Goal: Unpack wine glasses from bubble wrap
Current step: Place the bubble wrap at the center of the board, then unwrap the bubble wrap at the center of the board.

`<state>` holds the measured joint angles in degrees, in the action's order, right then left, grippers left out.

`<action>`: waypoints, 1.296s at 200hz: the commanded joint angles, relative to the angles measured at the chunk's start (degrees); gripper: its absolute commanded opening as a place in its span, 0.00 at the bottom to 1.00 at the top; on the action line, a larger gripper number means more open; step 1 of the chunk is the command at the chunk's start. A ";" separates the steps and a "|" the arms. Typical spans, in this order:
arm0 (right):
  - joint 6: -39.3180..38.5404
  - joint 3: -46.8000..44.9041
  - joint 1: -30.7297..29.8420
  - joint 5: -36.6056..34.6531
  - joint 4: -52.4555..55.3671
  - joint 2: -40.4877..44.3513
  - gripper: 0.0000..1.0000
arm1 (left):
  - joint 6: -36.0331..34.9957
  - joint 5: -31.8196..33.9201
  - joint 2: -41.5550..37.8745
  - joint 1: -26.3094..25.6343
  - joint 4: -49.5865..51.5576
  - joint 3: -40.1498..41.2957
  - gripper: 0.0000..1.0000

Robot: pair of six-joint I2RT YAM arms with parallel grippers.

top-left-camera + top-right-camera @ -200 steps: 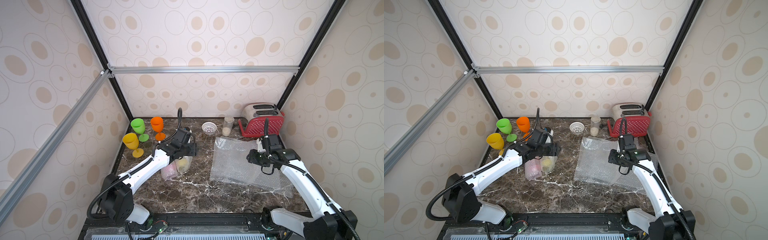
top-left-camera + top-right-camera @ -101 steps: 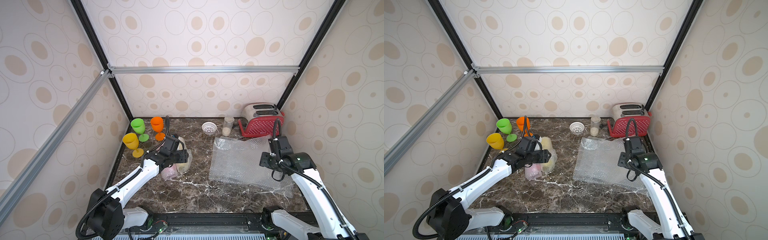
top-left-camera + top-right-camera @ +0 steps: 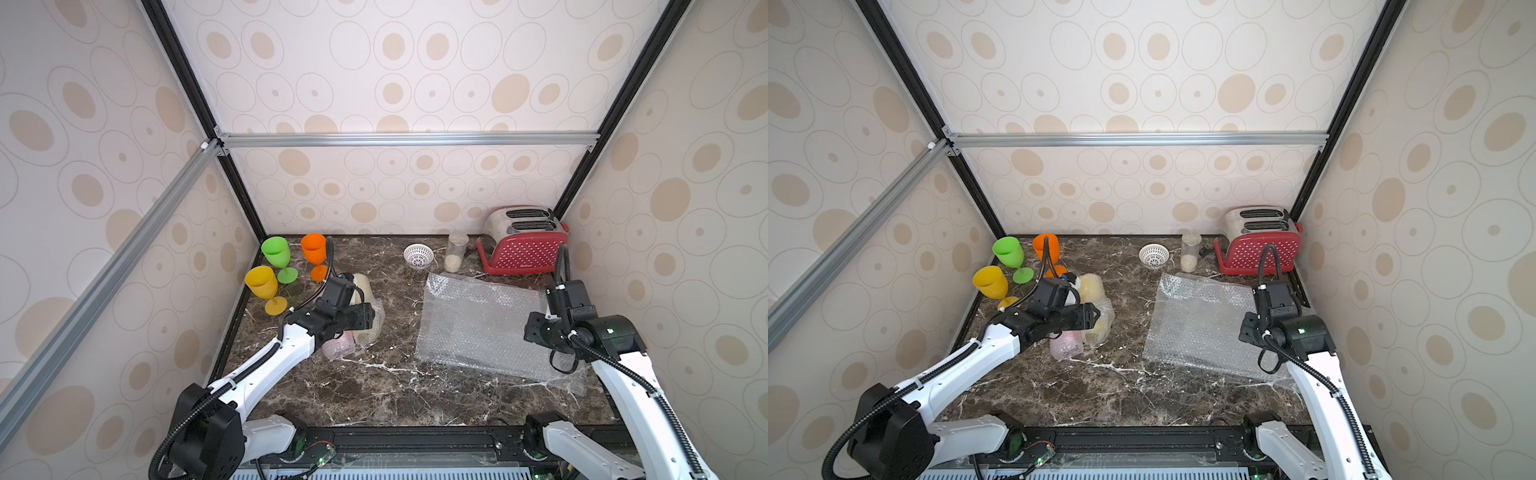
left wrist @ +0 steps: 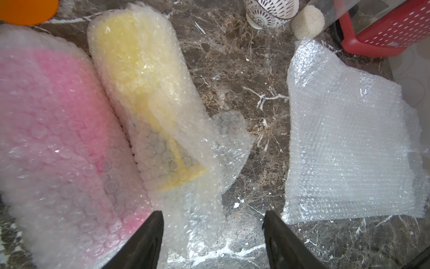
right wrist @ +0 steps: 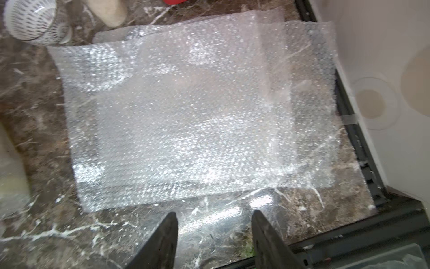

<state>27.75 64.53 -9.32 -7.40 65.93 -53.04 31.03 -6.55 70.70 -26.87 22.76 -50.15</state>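
While both arms reach over the marble tabletop (image 3: pixel 374 395), neither grips anything. Around the middle of the table from front to back, and well across the table from the red toaster (image 3: pixel 523 245), the left gripper (image 4: pixel 211 215) hovers with its fingers spread wide. It is above the loose tail end of two bubble-wrap tubes that lie side by side and touch. One tube holds the pink wine glass (image 4: pixel 58 139). The other holds a wrapped yellow wine glass (image 4: pixel 144 76), whose stem and foot show through the plastic, the foot pointing toward the gripper. Whether a finger brushes the wrap cannot be told.

In front of the toaster, the right gripper (image 5: pixel 214 215) also has its fingers apart, with nothing between them. It hangs over the near edge of the flat bubble wrap sheets (image 3: pixel 478 324). These lie overlapped on the marble, with their far edge just short of the toaster's base.

Farther back, at the opposite side of the table from the toaster, three unwrapped glasses stand upright: the bare yellow wine glass (image 3: pixel 262 284), then the green wine glass (image 3: pixel 276 253) and the orange wine glass (image 3: pixel 314 249). Between the orange one and the toaster sits a white perforated bowl (image 3: pixel 418 254). A clear jar (image 3: pixel 455 251) with pale grains at its bottom stands just beside the toaster.
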 commanded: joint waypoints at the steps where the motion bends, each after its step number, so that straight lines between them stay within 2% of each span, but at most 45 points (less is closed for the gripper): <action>1: -0.47 -1.37 -1.26 8.31 -2.77 -1.10 0.51 | -0.53 0.50 -0.83 0.97 0.00 0.92 0.69; 56: 1.76 -2.92 -8.06 15.99 -15.09 -5.94 0.51 | 0.17 0.01 1.45 2.00 -2.24 3.62 0.69; 84: 1.78 -2.24 -11.56 17.30 -20.51 -10.76 0.51 | 0.77 -0.29 3.68 2.52 -4.49 4.40 0.68; 152: -0.80 4.38 -20.15 20.20 -31.68 -26.39 0.51 | 0.11 -2.64 8.24 2.61 -7.54 3.58 0.53; 185: -1.01 6.67 -23.50 22.47 -36.12 -32.78 0.52 | -0.68 -4.21 10.11 2.62 -8.91 3.08 0.41; 220: -2.51 10.55 -26.99 21.65 -35.97 -38.68 0.52 | -2.25 -6.69 10.87 2.62 -9.49 3.02 0.13; 259: -3.49 11.97 -29.46 21.11 -36.24 -41.66 0.52 | -3.50 -8.08 7.19 2.29 -8.97 4.29 0.06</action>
<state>25.61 75.18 -37.54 13.93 30.24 -93.80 29.45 -12.75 81.06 -24.64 13.82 -45.84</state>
